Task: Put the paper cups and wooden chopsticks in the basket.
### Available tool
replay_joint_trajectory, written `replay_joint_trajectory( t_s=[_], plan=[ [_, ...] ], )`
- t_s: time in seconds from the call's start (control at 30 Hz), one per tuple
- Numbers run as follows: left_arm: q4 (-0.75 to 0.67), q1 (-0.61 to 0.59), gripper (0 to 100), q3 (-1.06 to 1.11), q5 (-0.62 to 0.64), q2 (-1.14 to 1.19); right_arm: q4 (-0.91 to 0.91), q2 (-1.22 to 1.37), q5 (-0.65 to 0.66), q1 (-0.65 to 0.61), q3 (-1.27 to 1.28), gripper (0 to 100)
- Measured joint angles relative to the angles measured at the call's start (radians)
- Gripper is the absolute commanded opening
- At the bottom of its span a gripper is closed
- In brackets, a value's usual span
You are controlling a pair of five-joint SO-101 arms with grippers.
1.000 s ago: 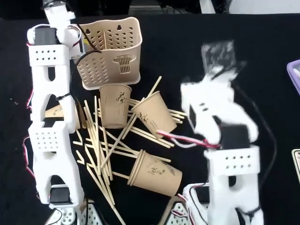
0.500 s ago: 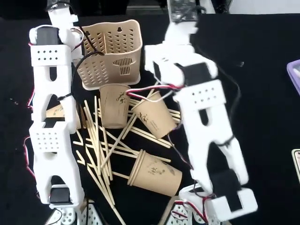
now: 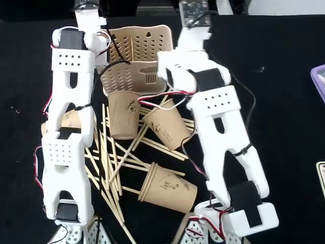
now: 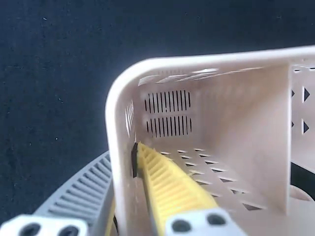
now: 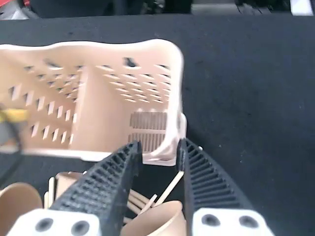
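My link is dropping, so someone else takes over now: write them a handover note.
Left gripper: jaws clamp the basket wall, one inside, one outside.
Right gripper: jaws apart, empty, at the basket's near corner.
Paper cups and chopsticks lie on the table before the basket.
Done: nothing in the basket.
Left: all cups and chopsticks.

Left arm (image 3: 67, 152) and right arm (image 3: 216, 105), both white and boxy, show dotted plates, black servos (image 3: 210, 81) and red-white-black cables (image 3: 170, 96). Yellow ribbed finger (image 4: 167, 184) left, black ribbed fingers (image 5: 110, 177) right.
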Motion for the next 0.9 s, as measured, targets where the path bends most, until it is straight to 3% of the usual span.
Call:
replay_joint_trajectory(
  t_s=[0.27, 0.33, 0.43, 0.63, 0.9],
  plan=[
    [0.000, 0.017, 3, 0.000, 0.000, -0.002, -0.175, 0.028, -0.003, 0.011, 0.118, 12.4],
    [0.000, 0.026, 3, 0.000, 0.000, -0.002, -0.178, 0.055, -0.003, 0.011, 0.118, 11.2],
    [0.005, 0.043, 3, 0.000, 0.000, -0.002, -0.172, 0.087, -0.003, 0.020, 0.120, 0.5],
    [0.011, 0.055, 3, 0.000, 0.002, -0.005, -0.173, 0.084, -0.003, 0.083, 0.152, 1.1],
    [0.049, 0.063, 3, 0.002, 0.000, -0.005, -0.150, -0.112, -0.005, 0.089, 0.341, 1.1]
  ],
)
